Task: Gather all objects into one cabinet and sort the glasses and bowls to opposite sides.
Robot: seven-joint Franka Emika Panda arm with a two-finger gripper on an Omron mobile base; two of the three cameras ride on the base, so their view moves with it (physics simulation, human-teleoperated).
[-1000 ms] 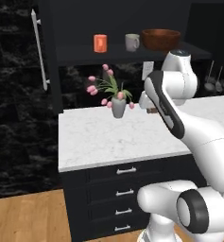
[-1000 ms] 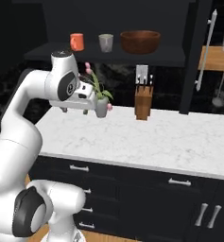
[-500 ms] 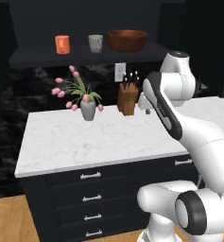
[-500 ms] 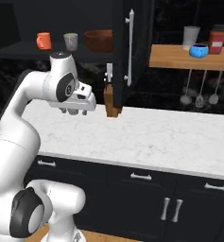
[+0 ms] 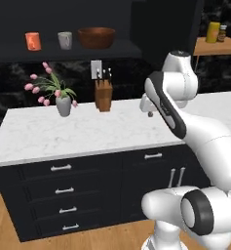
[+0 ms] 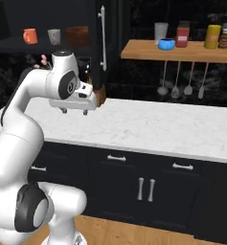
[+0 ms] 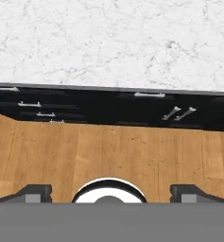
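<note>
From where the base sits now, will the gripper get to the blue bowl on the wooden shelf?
Probably not. The gripper hangs open and empty over the floor in front of the counter, and the blue bowl stands at the wooden shelf's front far off to the right, across the counter.

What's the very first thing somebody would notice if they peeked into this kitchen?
Probably the big white robot arm bending in front of the marble counter, its gripper hanging empty above the floor. Next come the pink tulips in a vase beside the knife block, and the bright things up high: an orange mug on the dark cabinet shelf and a blue bowl on the wooden shelf.
</note>
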